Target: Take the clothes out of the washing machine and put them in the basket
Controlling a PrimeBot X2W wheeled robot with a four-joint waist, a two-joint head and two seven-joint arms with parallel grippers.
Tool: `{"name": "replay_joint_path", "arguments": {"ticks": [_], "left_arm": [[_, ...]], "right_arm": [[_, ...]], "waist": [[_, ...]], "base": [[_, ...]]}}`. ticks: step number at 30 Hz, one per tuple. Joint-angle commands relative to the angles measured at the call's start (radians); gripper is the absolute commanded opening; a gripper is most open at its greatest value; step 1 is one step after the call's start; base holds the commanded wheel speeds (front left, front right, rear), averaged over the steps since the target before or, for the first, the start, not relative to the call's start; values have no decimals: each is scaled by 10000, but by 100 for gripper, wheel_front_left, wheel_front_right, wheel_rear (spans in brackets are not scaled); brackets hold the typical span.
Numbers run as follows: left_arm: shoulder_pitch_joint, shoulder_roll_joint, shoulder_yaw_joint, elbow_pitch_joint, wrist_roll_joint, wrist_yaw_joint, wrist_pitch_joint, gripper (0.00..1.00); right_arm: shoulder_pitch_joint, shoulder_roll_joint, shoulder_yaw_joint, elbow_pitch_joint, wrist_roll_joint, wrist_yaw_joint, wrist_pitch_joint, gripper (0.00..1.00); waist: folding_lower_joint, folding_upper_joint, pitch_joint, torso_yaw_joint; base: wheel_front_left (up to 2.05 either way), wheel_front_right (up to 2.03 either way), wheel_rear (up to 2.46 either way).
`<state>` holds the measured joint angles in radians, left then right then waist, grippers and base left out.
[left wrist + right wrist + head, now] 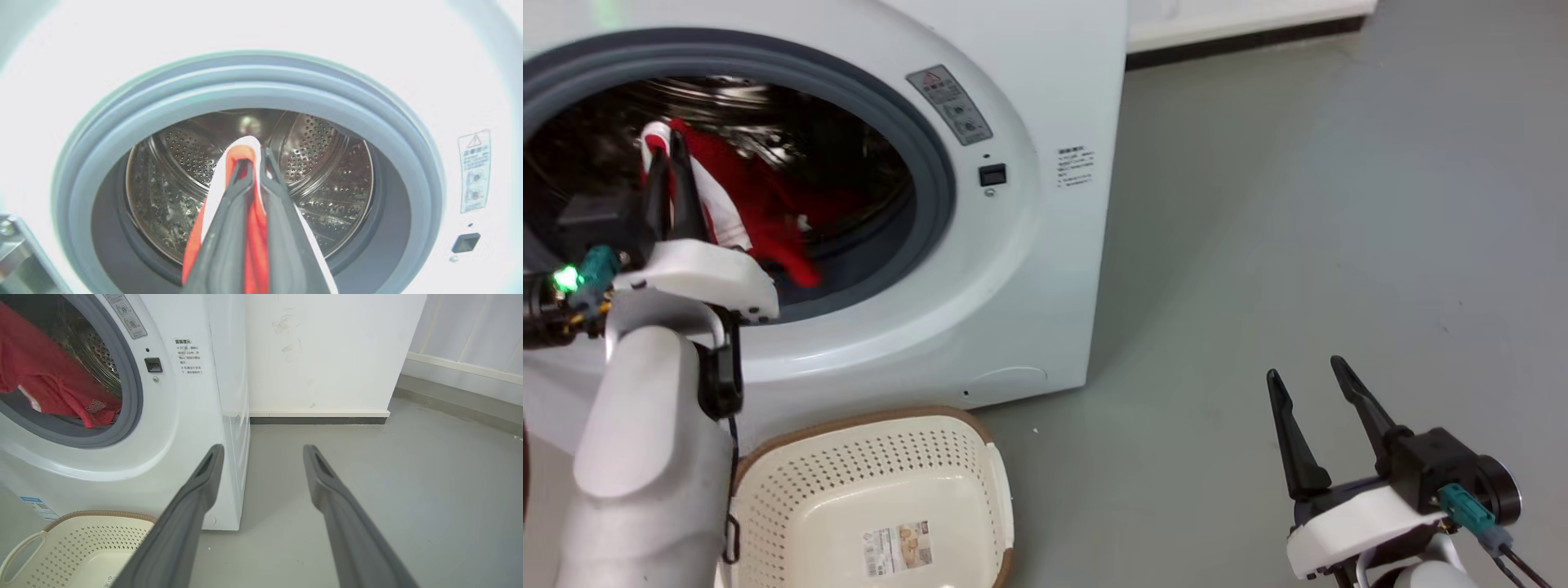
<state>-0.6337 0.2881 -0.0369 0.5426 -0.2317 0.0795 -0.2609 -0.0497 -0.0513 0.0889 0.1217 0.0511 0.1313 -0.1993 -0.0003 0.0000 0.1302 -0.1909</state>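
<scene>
The left gripper (255, 161) is at the round, grey-rimmed opening of the white washing machine (1029, 269). Its two dark fingers are pressed together on a fold of the clothes (760, 212), bright red fabric with a white edge. The pinched fold stands up between the fingertips. The rest of the garment hangs down below the gripper and trails to its right, inside the opening and toward the lower rim. Past the fingertips lies the perforated steel drum (327, 163).

The cream basket (866, 465) with its brown rim sits on the grey floor (1298, 204) below this gripper, close against the foot of the machine. A paper label shows on its bottom.

The right gripper (1305, 369) hangs over the floor, well apart from the machine and to its right. Its fingers are spread wide with nothing between them, and the basket lies off to its lower left.
</scene>
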Motion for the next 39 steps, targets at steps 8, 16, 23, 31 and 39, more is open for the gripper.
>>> {"name": "replay_joint_path", "arguments": {"ticks": [8, 16, 23, 31, 39], "left_arm": [[1267, -386, -103, -1875, 96, 83, -45, 0], [3290, -742, -352, -4135, 7, 428, 352, 0], [5431, -1073, -628, -5154, -49, 820, 881, 0], [6620, -1680, -706, -3619, -613, 865, 534, 0], [5754, -2086, -728, -1342, -869, 623, -2, 0]], "right_arm": [[517, 22, -52, -353, -170, -9, 247, 100], [906, 20, -124, -690, -285, -9, 553, 100], [1104, 22, -75, -965, -358, -9, 741, 100], [825, 20, -2, -1190, -347, -9, 800, 100], [304, 22, -42, -1286, -389, -9, 648, 100]], "waist": [[3, 0, -602, 498], [3, 0, -1100, 815], [3, 0, -1118, 1032], [3, 0, -505, 1020], [3, 0, 744, 842]], "base": [[0, 0, 0], [0, 0, 0], [0, 0, 0], [0, 0, 0], [0, 0, 0]]}}
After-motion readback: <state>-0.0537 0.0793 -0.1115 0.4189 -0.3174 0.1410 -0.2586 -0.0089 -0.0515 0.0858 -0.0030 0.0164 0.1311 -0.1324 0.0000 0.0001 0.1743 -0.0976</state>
